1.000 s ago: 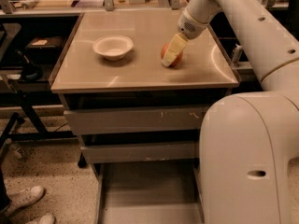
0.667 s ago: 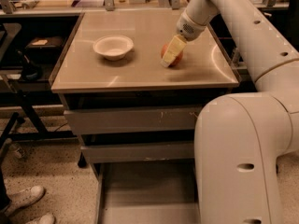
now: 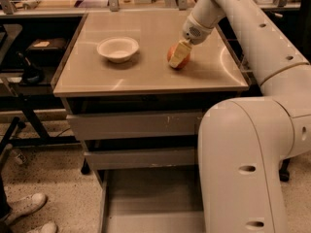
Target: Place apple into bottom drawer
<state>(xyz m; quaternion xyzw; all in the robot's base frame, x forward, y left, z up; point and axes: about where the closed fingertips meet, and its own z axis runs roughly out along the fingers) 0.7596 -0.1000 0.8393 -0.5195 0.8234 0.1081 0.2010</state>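
The apple (image 3: 172, 57) is small and red-orange and rests on the tan cabinet top (image 3: 146, 72), right of centre. My gripper (image 3: 179, 54) reaches down from the upper right and sits right on the apple, covering most of it. The bottom drawer (image 3: 150, 198) is pulled out below the cabinet front, and its plain grey floor is bare. My arm's large white body hides the drawer's right side.
A white bowl (image 3: 117, 48) stands on the top, left of the apple. Two shallower grey drawers (image 3: 131, 125) sit shut above the open one. Dark shelving (image 3: 29, 62) stands at the left, and a person's white shoes (image 3: 29, 212) are at the bottom left.
The gripper and apple stay in the same spot on the cabinet top. The arm's large white body has crept slightly to the left in view.
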